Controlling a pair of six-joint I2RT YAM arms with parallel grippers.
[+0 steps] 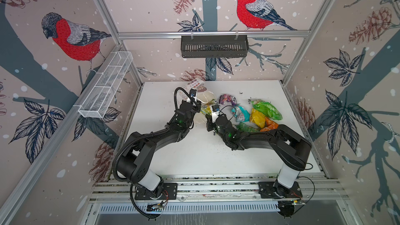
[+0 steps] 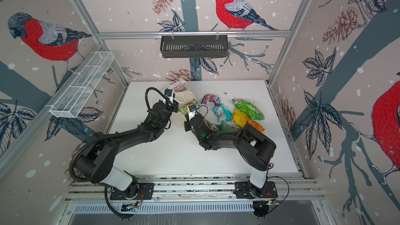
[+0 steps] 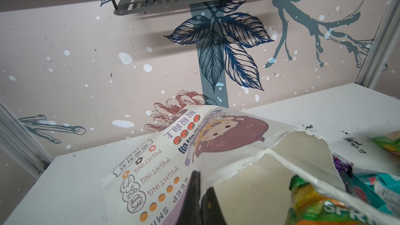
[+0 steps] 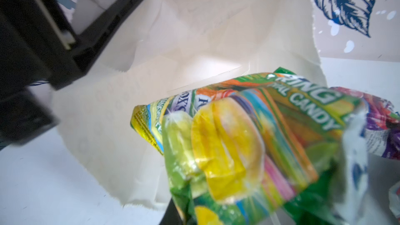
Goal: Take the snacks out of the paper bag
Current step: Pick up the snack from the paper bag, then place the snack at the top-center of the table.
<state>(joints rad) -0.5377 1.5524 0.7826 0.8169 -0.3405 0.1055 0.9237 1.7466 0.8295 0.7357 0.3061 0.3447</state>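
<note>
The torn white paper bag [image 1: 206, 98] lay on its side, mouth gaping toward four o'clock. A green-yellow FOXS packet [image 4: 238, 148] poked out; other snacks [image 1: 257, 118], purple, teal, green, yellow, orange, clustered at three o'clock.

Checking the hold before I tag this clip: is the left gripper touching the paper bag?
Touching. The left wrist view shows the left gripper shut on the paper bag, with the bag's torn rim pinched between its jaws.

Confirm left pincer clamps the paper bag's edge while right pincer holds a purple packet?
Colour is wrong: the right wrist view shows a green-yellow FOXS packet held. The left pincer does clamp the edge of the paper bag.
</note>
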